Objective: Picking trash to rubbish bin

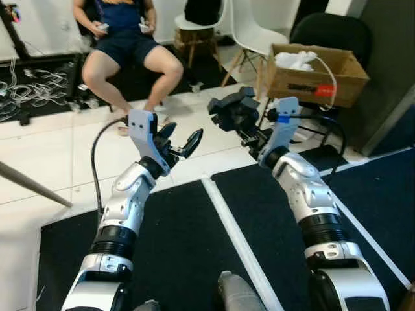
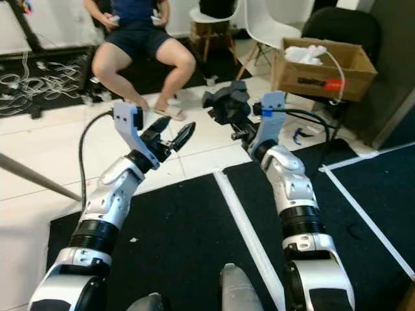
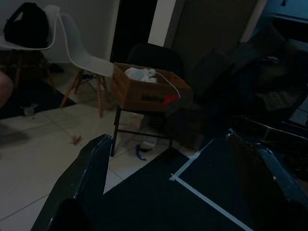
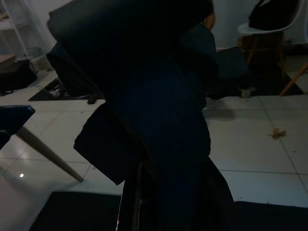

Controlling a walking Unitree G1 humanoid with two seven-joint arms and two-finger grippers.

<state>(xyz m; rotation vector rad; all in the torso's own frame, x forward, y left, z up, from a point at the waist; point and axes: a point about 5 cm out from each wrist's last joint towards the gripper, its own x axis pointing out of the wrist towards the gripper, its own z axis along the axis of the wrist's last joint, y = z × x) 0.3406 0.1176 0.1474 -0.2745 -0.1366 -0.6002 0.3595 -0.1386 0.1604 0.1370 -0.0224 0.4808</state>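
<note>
My right gripper (image 1: 235, 111) is raised in front of me, over the white tile floor (image 1: 58, 155), and it is closed on a piece of black trash (image 1: 228, 109), a crumpled dark object that sticks out above the fingers. In the right wrist view this black trash (image 4: 144, 96) covers most of the picture and I see it clamped between my fingers. My left gripper (image 1: 183, 144) is also raised, a little lower and to the left of the right one, and its two black fingers (image 3: 91, 173) are spread apart with nothing between them.

Ahead of me on my right side stands a cardboard box (image 1: 318, 74) on a dark chair (image 1: 331, 32). Some white crumpled material (image 1: 295, 59) lies inside the box, and a red label is on its front side. The box is well apart from my right gripper. Behind it there are white chairs (image 1: 249, 29).

A person (image 1: 126, 45) sits in front of me on my left side, with bare legs and something small in each hand. Under my arms there are black mats (image 1: 188, 246) with a white strip (image 1: 233, 233) between them. A heap of white cables (image 1: 32, 87) lies on the floor at the far left.
</note>
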